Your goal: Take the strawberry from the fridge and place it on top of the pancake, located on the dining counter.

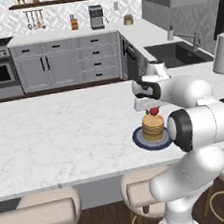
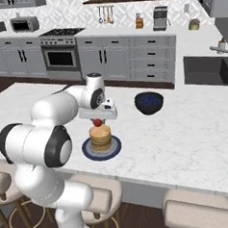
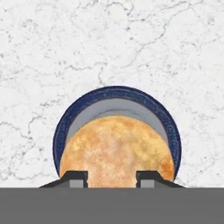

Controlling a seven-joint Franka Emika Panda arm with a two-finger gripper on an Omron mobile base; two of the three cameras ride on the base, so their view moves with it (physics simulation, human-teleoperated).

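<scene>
The pancake point(image 1: 153, 127) is a short golden stack on a dark blue plate point(image 1: 139, 141) on the dining counter point(image 1: 61, 125). Just above the stack, my gripper point(image 1: 154, 109) is shut on the small red strawberry point(image 1: 154, 111). From the other side, the strawberry point(image 2: 97, 122) hangs under the gripper point(image 2: 98, 120), close over the pancake point(image 2: 100, 137). Looking down along the hand, the gripper point(image 3: 113, 177) sits over the pancake point(image 3: 116, 146), whose plate rim point(image 3: 114, 90) curves beyond it. The fridge is out of view.
A dark blue bowl point(image 2: 149, 103) stands on the counter behind the plate. Beige stools point(image 1: 45, 213) line the near edge. Farther back are a sink point(image 1: 176, 53), a paper towel roll point(image 1: 223, 52) and grey cabinets point(image 1: 58, 66).
</scene>
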